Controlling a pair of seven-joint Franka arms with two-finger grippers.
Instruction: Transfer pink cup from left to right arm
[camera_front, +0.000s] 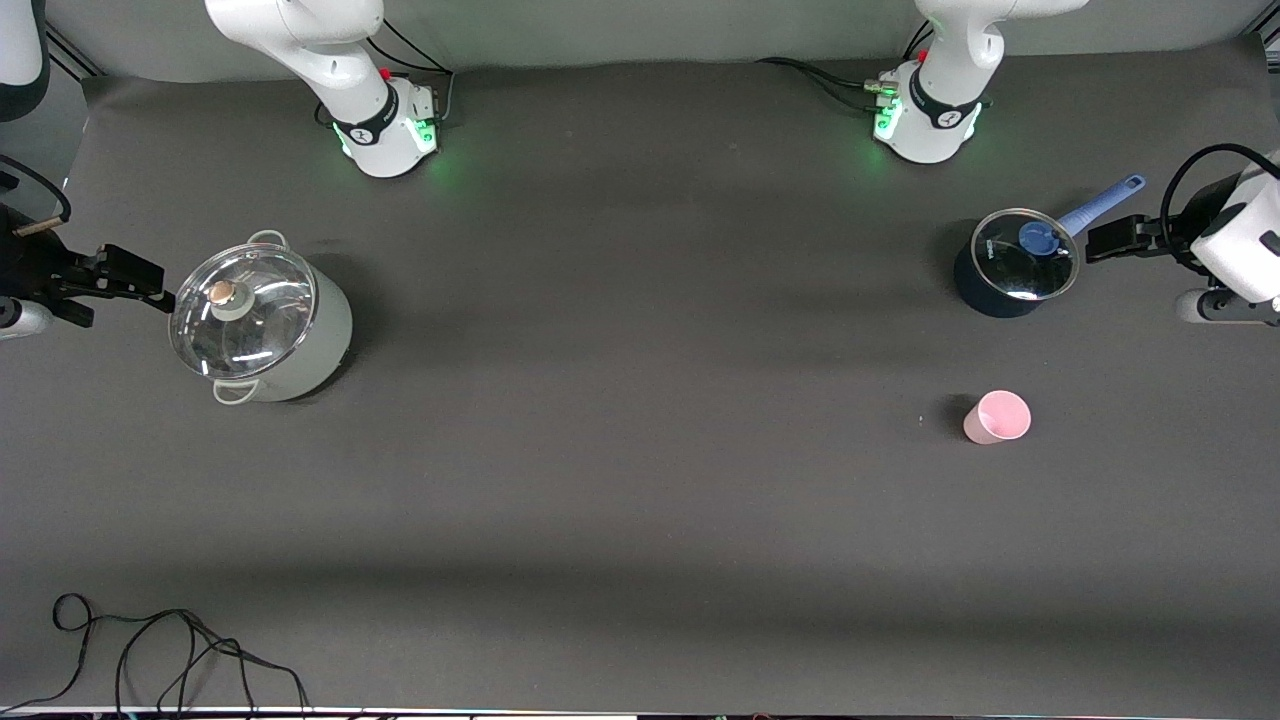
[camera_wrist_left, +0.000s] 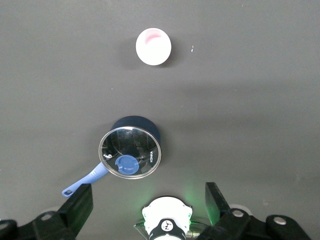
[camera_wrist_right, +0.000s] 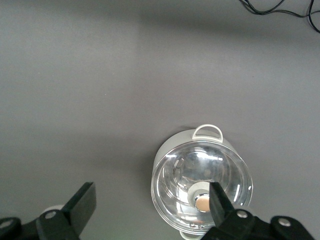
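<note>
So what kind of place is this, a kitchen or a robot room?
Most likely a robot test lab, not a kitchen: two robot arm bases bolted by a dark covered table, loose cables, and only two lidded pots and a pink cup set out.

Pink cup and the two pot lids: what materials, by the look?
Pink cup: probably plastic, matte, opaque, even pale colour, no glint. Lid on the white pot: clear glass, see-through with sharp reflections, metal-looking rim. Lid on the blue saucepan: glass too, mirror-like glare, blue knob likely plastic.

We see a dark grey table (camera_front: 640, 480) carrying a small pale-pink plastic cup (camera_front: 997, 417), a lidded navy saucepan (camera_front: 1015, 264), a lidded white pot (camera_front: 262, 320) and a loose black cable (camera_front: 170, 650).
</note>
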